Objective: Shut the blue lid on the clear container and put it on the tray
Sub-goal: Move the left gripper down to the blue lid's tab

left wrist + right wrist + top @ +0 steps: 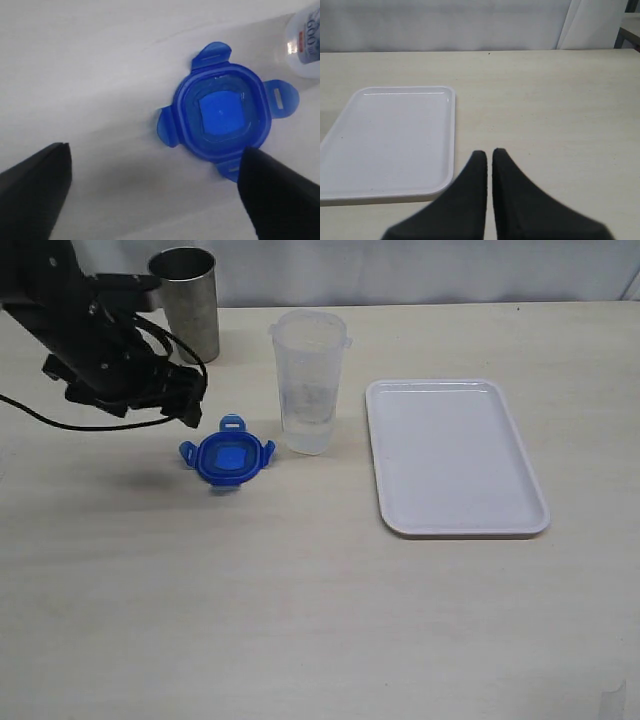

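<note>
The blue lid (228, 456) (223, 112) lies flat on the table with its flaps spread. To its right the clear container (309, 380) stands upright, its mouth uncovered; only its base (306, 40) shows in the left wrist view. Farther right, the white tray (455, 456) (385, 142) lies bare. My left gripper (192, 400) (155, 155) hovers open just up and left of the lid, nothing between its fingers; one fingertip (260, 175) overlaps a flap in the wrist view. My right gripper (489, 153) is shut and holds nothing, high over the table and well short of the tray; the exterior view does not show it.
A grey steel cup (186, 302) stands at the back left, behind my left arm (90, 335). A black cable (60, 420) loops from that arm over the table. A pale wall lines the table's far edge.
</note>
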Motion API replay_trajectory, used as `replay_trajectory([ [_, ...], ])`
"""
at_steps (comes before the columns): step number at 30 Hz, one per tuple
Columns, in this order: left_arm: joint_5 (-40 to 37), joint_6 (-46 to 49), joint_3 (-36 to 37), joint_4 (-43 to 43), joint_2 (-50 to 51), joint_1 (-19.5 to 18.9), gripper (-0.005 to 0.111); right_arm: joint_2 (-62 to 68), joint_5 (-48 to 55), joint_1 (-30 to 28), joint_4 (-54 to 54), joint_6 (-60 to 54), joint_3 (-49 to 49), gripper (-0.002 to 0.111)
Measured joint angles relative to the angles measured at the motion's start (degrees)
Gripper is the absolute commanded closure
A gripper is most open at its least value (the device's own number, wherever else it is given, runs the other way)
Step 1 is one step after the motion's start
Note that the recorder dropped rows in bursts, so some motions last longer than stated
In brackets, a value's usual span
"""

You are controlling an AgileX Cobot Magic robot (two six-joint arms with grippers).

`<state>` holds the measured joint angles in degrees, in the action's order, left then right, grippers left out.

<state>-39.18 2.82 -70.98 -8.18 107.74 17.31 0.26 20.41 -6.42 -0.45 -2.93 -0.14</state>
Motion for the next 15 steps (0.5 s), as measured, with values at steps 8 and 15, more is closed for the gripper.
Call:
replay_trajectory([
  [8, 5.58, 0.00, 0.00, -2.54, 3.39, 0.11, 0.074, 0.00, 0.00, 0.00, 0.00, 0.00, 0.00, 0.104],
  [15, 7.01, 0.00, 0.00, -2.54, 4.01, 0.11, 0.074, 0.00, 0.00, 0.00, 0.00, 0.00, 0.00, 0.104],
])
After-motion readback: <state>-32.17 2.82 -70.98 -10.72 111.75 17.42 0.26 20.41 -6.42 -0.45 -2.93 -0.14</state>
